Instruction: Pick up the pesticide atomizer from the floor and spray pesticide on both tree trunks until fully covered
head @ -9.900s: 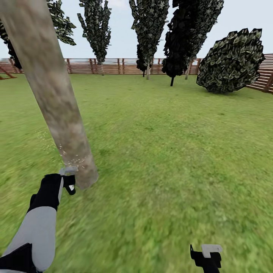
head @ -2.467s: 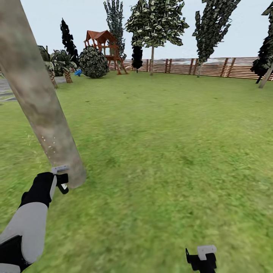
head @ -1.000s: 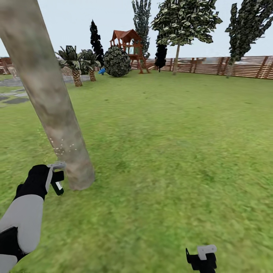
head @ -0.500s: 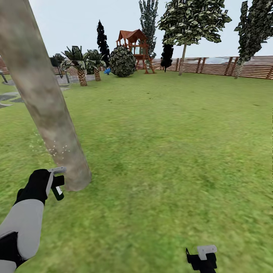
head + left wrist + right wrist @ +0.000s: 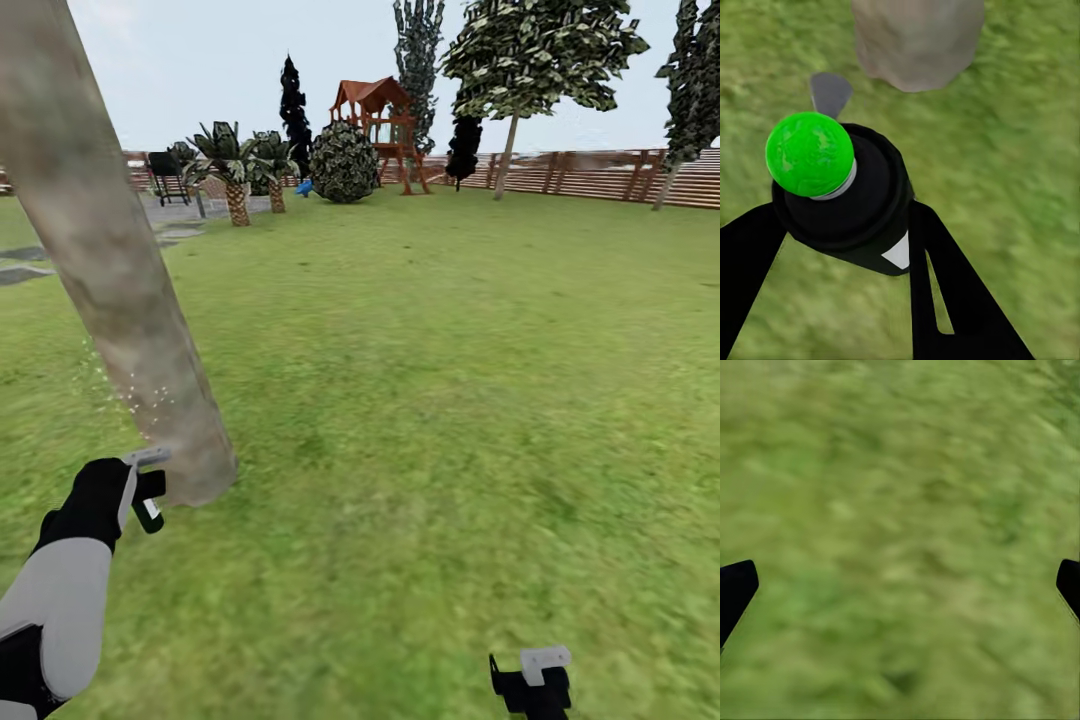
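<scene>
A thick mottled grey-brown tree trunk [image 5: 120, 290] leans across the left of the head view, its base [image 5: 916, 41] standing on the grass floor [image 5: 430, 420]. My left gripper [image 5: 142, 488] hangs just left of that base, shut on the dark pesticide atomizer [image 5: 150, 512]. In the left wrist view the atomizer [image 5: 862, 217] is a black bottle with a bright green round top and a white patch, held between black fingers [image 5: 952, 300]. Fine white pesticide specks [image 5: 135, 388] dot the lower trunk. My right gripper [image 5: 530, 678] hovers low over the grass, open and holding nothing [image 5: 900, 585].
A second tall bare-trunked tree [image 5: 508, 150] stands far off by the brown slat fence [image 5: 600, 175]. A wooden playhouse [image 5: 378, 125], a round bush [image 5: 343, 162] and short palms [image 5: 236, 175] line the back. A grey paved patch [image 5: 30, 270] lies far left. Open lawn stretches ahead.
The whole head view has swung left, so the playhouse, palms and fence slid right in the picture. My left gripper stays beside the trunk base with the atomizer.
</scene>
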Available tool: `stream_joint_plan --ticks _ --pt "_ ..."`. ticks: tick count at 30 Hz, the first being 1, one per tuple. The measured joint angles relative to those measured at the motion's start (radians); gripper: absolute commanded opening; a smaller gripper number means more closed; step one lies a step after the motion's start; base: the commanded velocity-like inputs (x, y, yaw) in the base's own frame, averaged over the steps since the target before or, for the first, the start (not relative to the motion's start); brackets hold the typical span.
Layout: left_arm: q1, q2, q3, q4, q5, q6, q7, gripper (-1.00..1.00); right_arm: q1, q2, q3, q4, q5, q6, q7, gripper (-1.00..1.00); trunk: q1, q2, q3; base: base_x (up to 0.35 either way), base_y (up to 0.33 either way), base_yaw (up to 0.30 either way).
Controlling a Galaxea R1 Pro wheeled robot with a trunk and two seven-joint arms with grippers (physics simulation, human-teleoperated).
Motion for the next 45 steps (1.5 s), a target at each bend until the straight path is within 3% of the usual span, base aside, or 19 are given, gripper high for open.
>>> stream_joint_plan --ticks 17,21,33,41,45 --pt "0.016 -0.006 -0.007 0.001 0.002 0.003 -0.001 -1.00 0.000 0.000 0.000 0.000 0.000 0.000 0.000 1.00 0.000 0.000 0.000 0.144 -0.217 0.057" --pt "0.044 -0.002 -0.003 0.008 0.002 0.004 -0.001 -1.00 0.000 0.000 0.000 0.000 0.000 0.000 0.000 1.00 0.000 0.000 0.000 0.070 -0.271 0.244" --pt "0.053 0.000 0.000 0.011 0.001 0.006 -0.001 -1.00 0.000 0.000 0.001 0.000 0.000 0.000 0.000 1.00 0.000 0.000 0.000 0.224 -0.204 0.227" --pt "0.163 -0.001 -0.001 0.000 -0.003 -0.007 0.002 -1.00 0.000 0.001 0.000 0.000 0.000 0.000 0.000 1.00 0.000 0.000 -0.001 0.231 -0.201 0.074" --pt "0.175 0.000 0.000 0.005 0.002 -0.010 0.001 -1.00 0.000 0.002 0.001 0.000 0.000 0.000 0.000 1.00 0.000 0.000 -0.003 0.228 -0.204 0.243"
